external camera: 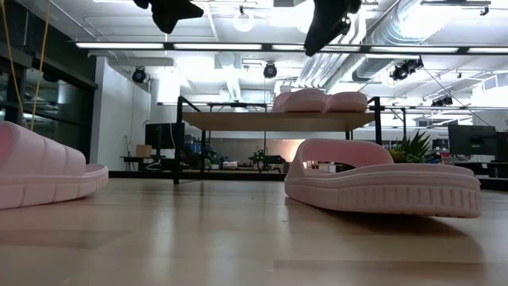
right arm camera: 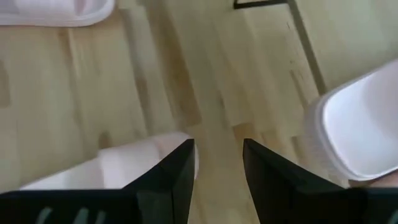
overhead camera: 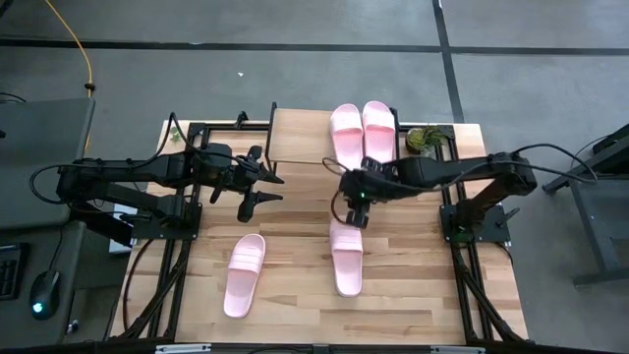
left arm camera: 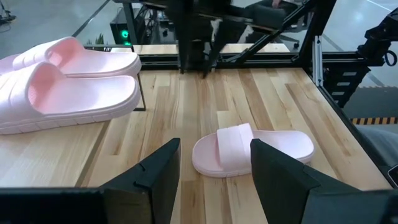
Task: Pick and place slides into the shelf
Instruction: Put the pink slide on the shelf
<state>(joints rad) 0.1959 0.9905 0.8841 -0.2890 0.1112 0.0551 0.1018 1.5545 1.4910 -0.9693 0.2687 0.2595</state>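
Two pale pink slides [overhead camera: 362, 130] lie side by side on the right part of the shelf [overhead camera: 295, 138], soles down on its plank top [external camera: 270, 121]. Two more rest on the table: one near the left [overhead camera: 244, 273] and one at the middle [overhead camera: 346, 258]. My right gripper [overhead camera: 356, 218] hovers open over the far end of the middle slide [right arm camera: 124, 165], high above it in the low view [external camera: 329, 24]. My left gripper [overhead camera: 267, 190] is open too, raised in front of the shelf's left part, facing the middle slide [left arm camera: 252, 149].
A small green plant [overhead camera: 423, 141] sits at the shelf's right end. Black frame rails [overhead camera: 182, 246] run along the table's left and right sides. Bare wood lies between the two table slides [overhead camera: 295, 285], and the shelf's left half is bare plank.
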